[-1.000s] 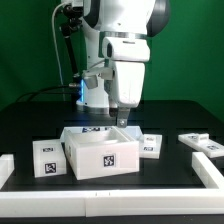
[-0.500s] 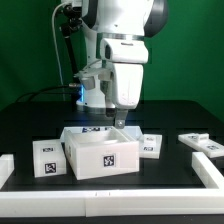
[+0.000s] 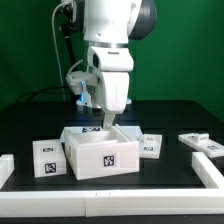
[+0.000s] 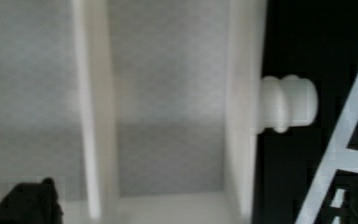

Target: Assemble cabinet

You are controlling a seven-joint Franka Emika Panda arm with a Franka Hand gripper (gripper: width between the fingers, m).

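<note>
The cabinet (image 3: 100,150) is a large open-topped white box with a square tag on its front face, standing mid-table in the exterior view. My gripper (image 3: 108,122) hangs tilted over its back rim, with the fingertips down at the open top. In the wrist view the cabinet's white inner panels (image 4: 158,90) fill most of the picture, and a round white peg (image 4: 290,103) sticks out of one side wall. One dark finger (image 4: 25,205) shows at the picture's edge, far from the middle, with nothing held between the jaws. The other finger is not clear.
A small white tagged cube (image 3: 46,158) sits by the cabinet on the exterior view's left. A small tagged piece (image 3: 151,145) and a flat white tagged strip (image 3: 205,143) lie on the right. White rails (image 3: 208,172) border the black table at both front corners.
The arm's wrist and forearm have swung toward the exterior view's left and the hand now tilts. The fingertips stay at the cabinet's back rim, and the cabinet has not moved.
</note>
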